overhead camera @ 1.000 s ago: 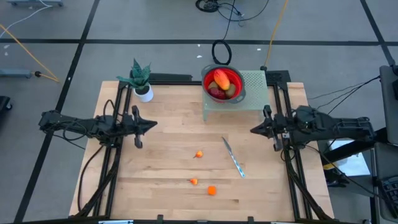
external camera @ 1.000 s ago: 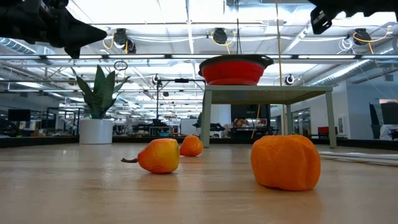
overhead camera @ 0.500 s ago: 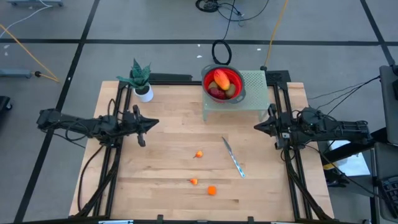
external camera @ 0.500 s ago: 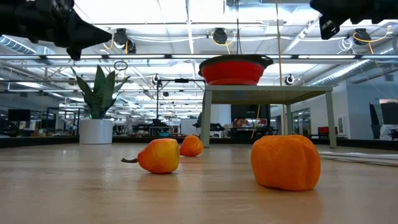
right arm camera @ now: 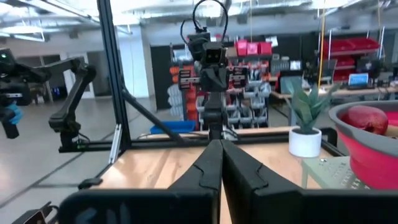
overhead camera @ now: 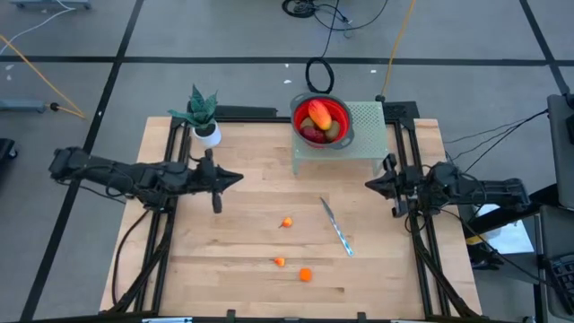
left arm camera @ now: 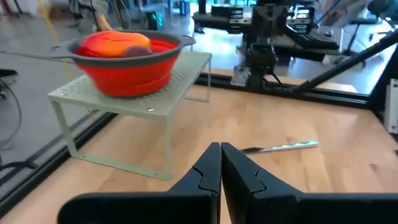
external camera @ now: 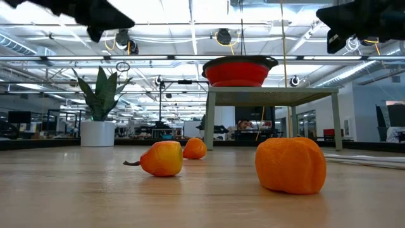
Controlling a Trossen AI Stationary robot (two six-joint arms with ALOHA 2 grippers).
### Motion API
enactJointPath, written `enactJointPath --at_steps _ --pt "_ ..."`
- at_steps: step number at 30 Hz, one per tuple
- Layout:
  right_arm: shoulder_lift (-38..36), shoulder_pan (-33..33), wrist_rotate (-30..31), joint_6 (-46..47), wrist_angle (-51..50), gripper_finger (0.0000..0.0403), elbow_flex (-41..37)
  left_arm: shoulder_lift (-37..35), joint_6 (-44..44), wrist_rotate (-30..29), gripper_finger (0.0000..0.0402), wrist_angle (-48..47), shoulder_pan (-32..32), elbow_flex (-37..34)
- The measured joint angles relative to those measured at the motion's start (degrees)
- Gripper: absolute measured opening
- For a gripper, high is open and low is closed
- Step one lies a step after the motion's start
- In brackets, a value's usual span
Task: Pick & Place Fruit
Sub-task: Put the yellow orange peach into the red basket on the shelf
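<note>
From where I sit the table (overhead camera: 224,269) has loads of open wood. Only three small orange fruit are loose on it: one near the middle (overhead camera: 287,222), and two closer to the front edge (overhead camera: 280,262) (overhead camera: 306,274), just beside each other. The knife (overhead camera: 337,228) lies flat just right of the middle piece, not touching any fruit. The rest of the fruit is piled in the red bowl (overhead camera: 343,115), which sits on the green perforated stand (overhead camera: 369,126) at the back edge, with the potted plant (overhead camera: 204,115) off at the back left corner.

My left gripper (overhead camera: 235,178) reaches in from the left side, held level above the wood, fingers pressed together with nothing between them, pointing toward the right arm. The right gripper (overhead camera: 368,187) sits at the right edge, also level and pinched closed on nothing, facing back across at the left one. Wide gap between the two, and both are well clear of the loose fruit.
</note>
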Motion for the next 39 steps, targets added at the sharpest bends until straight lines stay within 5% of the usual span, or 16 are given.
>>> enactJointPath --at_steps 23,39 --pt "-6.62 0.00 -0.44 -0.42 0.84 0.0000 -7.00 36.56 -14.43 10.11 0.0010 -29.88 -0.04 40.70" --pt "-6.62 0.00 -0.48 -3.04 0.44 0.0000 -7.00 51.31 -29.49 13.35 0.0010 -32.02 -3.34 54.29"
